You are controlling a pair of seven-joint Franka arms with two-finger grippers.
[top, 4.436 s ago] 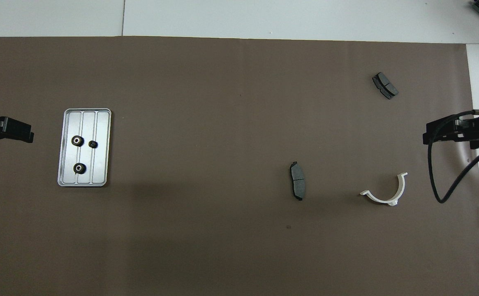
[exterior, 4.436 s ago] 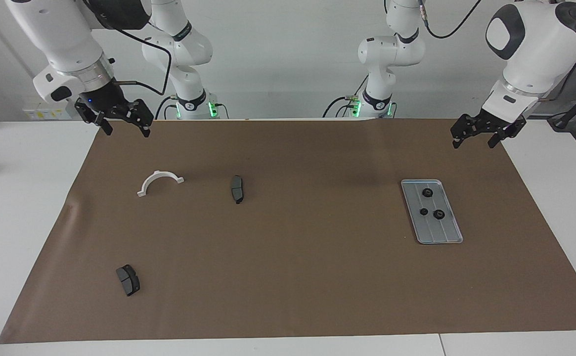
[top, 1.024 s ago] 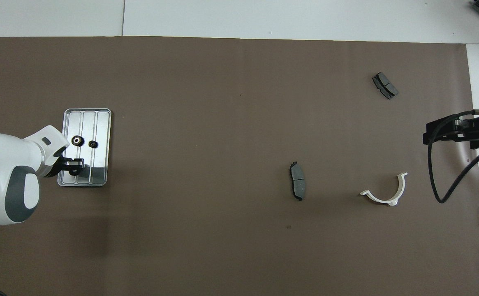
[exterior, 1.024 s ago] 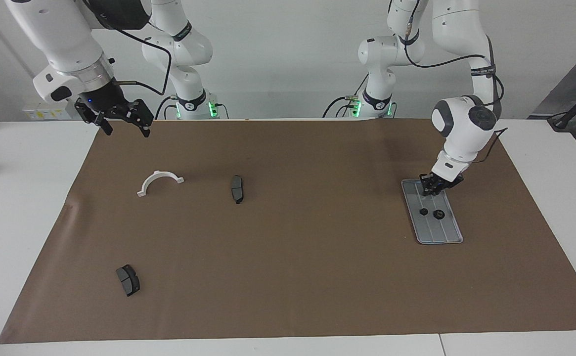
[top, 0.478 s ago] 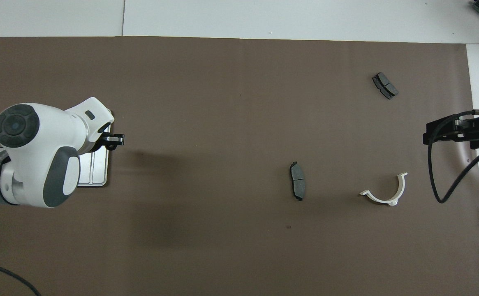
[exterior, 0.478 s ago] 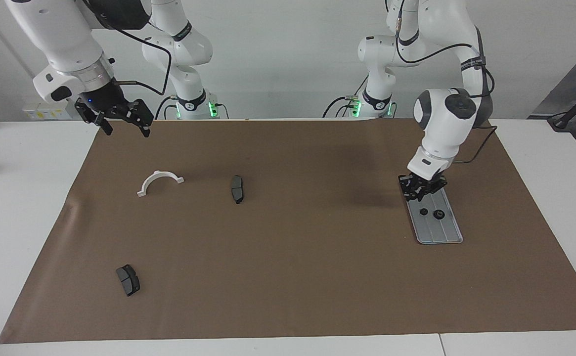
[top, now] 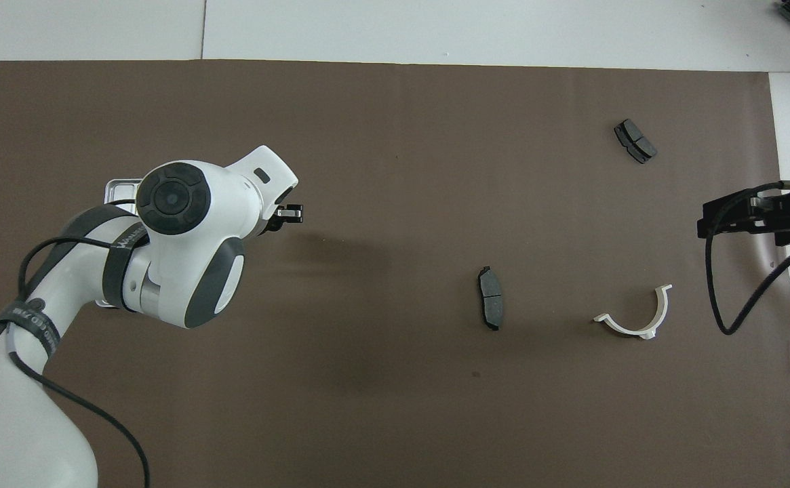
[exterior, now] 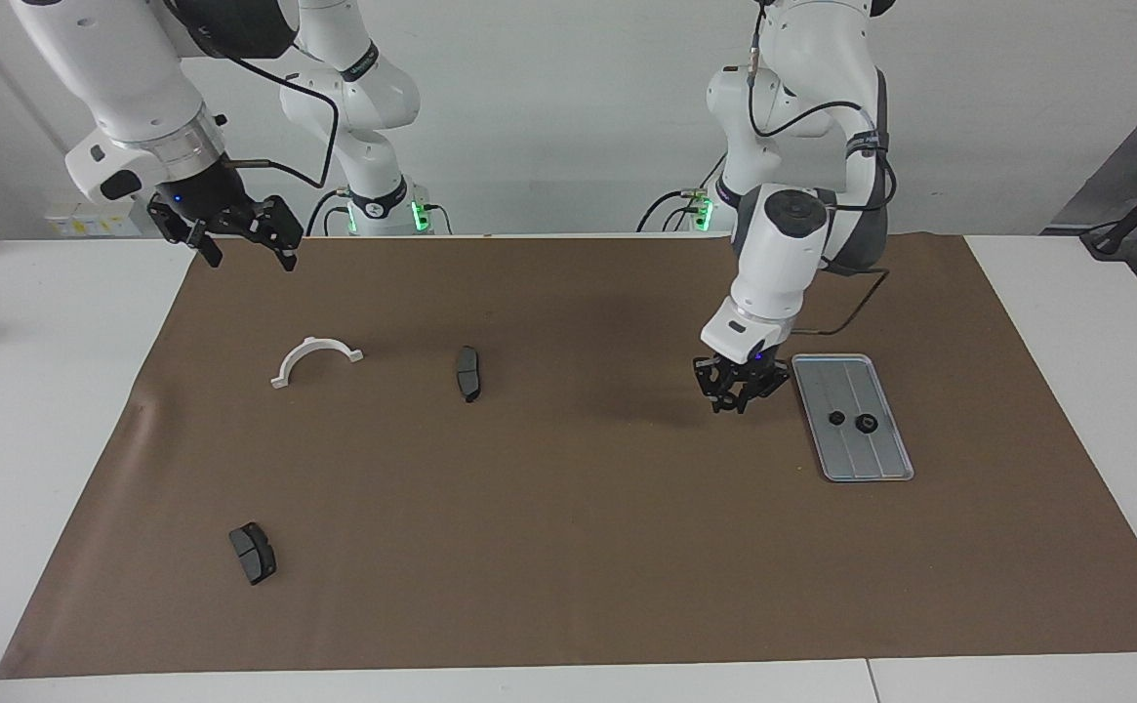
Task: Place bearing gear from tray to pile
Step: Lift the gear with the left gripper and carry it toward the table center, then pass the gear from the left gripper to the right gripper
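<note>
The silver tray [exterior: 875, 461] lies on the brown mat toward the left arm's end, with two black gears [exterior: 836, 418] [exterior: 865, 423] in it. My left gripper [exterior: 739, 392] hangs low over the bare mat just beside the tray, on the side toward the right arm's end. It is shut on a third black gear, which hardly shows between the dark fingers. In the overhead view my left arm covers most of the tray [top: 120, 184], and the left gripper [top: 291, 214] pokes out past it. No pile of gears shows on the mat. My right gripper [exterior: 248, 256] waits open, raised over the mat's side edge.
A white half-ring bracket [exterior: 316, 359] and a dark grey pad [exterior: 468, 373] lie on the mat toward the right arm's end. A second pad [exterior: 253, 553] lies farther from the robots. The brown mat [exterior: 568, 547] covers most of the white table.
My left gripper came down onto the tray, closed on the gear nearest the robots, and has carried it off the tray toward the mat's middle. The right arm has not moved.
</note>
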